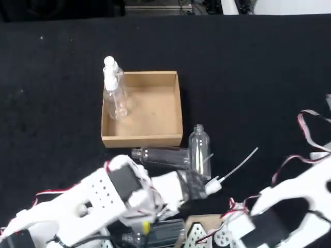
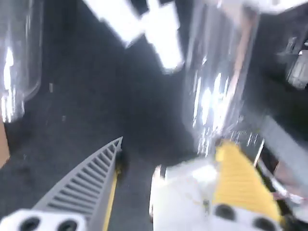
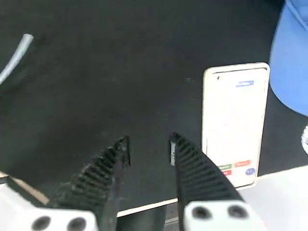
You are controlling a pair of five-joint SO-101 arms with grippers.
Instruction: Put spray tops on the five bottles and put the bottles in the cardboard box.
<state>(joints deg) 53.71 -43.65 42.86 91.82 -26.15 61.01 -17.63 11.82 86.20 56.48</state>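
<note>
The cardboard box (image 1: 155, 111) sits mid-table with two topped bottles (image 1: 115, 93) standing in its left side. Just in front of it two bare bottles lie on their sides. My left gripper (image 1: 199, 185) is low in front of these bottles. A white spray top (image 1: 213, 185) with a long tube lies well to its right. In the left wrist view the gripper (image 2: 137, 156) is open with dark table between the fingers, a clear bottle (image 2: 216, 96) just beyond. My right gripper (image 3: 149, 144) hangs open over bare cloth.
A third bare bottle (image 1: 158, 232) lies at the front edge under the left arm. A phone (image 3: 236, 125) and a blue cap (image 3: 293, 53) lie near the right gripper. The right arm (image 1: 295, 201) stands at the front right, trailing wires.
</note>
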